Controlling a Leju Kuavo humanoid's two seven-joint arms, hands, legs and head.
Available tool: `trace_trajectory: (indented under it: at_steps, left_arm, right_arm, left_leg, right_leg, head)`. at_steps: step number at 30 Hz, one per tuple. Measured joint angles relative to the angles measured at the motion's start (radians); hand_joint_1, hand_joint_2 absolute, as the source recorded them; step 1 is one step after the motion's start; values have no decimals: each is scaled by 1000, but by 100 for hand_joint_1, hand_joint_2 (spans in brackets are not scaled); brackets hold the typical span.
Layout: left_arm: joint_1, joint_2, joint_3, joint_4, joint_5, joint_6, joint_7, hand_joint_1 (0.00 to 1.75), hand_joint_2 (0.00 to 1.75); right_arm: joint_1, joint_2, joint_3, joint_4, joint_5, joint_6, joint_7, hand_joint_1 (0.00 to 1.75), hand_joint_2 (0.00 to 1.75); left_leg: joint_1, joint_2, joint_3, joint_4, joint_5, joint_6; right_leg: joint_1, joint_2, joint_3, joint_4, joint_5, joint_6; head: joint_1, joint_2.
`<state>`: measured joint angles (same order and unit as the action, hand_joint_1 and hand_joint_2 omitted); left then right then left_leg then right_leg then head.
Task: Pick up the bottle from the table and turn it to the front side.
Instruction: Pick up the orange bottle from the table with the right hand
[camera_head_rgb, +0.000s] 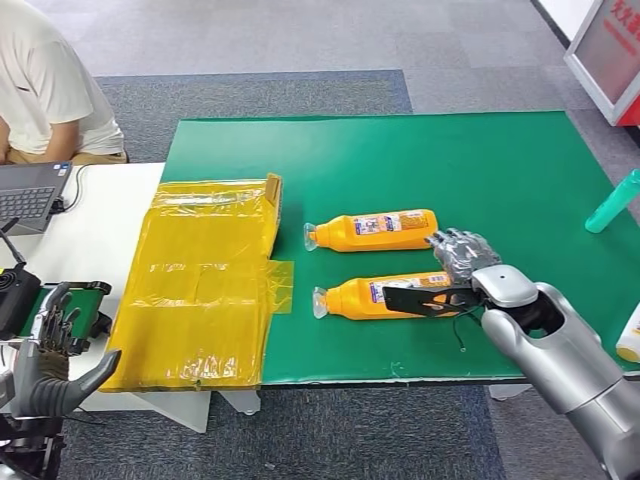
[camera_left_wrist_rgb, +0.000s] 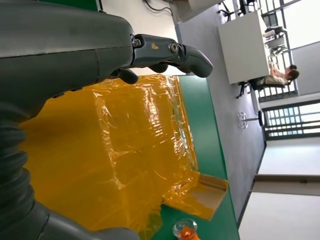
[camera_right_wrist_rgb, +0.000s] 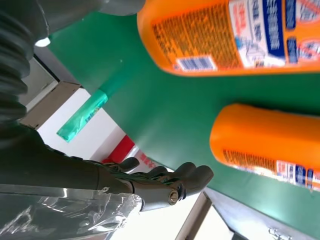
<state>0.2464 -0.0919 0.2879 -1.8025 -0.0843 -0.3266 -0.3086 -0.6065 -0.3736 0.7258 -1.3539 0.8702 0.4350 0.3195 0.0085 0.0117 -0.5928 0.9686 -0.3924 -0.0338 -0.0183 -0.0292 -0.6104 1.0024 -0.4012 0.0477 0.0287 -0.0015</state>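
Near bottle (camera_head_rgb: 377, 297): orange, lying on its side on the green table (camera_head_rgb: 490, 170), clear cap toward the yellow wrapping, base toward the right hand.
Far bottle (camera_head_rgb: 373, 230): orange, lying parallel just behind the near one, label upward.
Right hand (camera_head_rgb: 460, 262): at the base ends of both bottles, fingers spread above the table, holding nothing; contact with the near bottle cannot be judged.
Left hand (camera_head_rgb: 47, 360): raised beside the white table (camera_head_rgb: 106, 225), fingers loosely apart, holding nothing.
Yellow wrapping (camera_head_rgb: 204, 285): flattened sheet covering the table's left end, near the bottle caps.
Teal bottle (camera_head_rgb: 613, 202): standing at the far right edge.
Person (camera_head_rgb: 45, 85): seated behind a laptop (camera_head_rgb: 32, 193).
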Motion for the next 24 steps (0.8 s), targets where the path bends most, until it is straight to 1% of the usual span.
trace_trajectory:
  at_steps: [6, 11, 24]
  left_arm:
    - [-1, -1, -1, 0, 3, 3, 7, 0, 175]
    - [-4, -1, -7, 0, 5, 3, 15, 0, 175]
    - [-4, 2, -30, 0, 6, 1, 20, 0, 175]
  right_arm:
    - [36, 1, -8, 10, 36, -22, 17, 0, 175]
    - [52, 10, -10, 46, 51, -26, 15, 0, 175]
    - [54, 51, -29, 137, 71, -60, 7, 0, 175]
  left_leg:
    - [0, 0, 0, 0, 0, 0]
    - [0, 0, 0, 0, 0, 0]
    - [0, 0, 0, 0, 0, 0]
  right_leg:
    - [0, 0, 0, 0, 0, 0]
    - [0, 0, 0, 0, 0, 0]
    - [0, 0, 0, 0, 0, 0]
  head:
    - [0, 0]
    - [0, 0]
    - [0, 0]
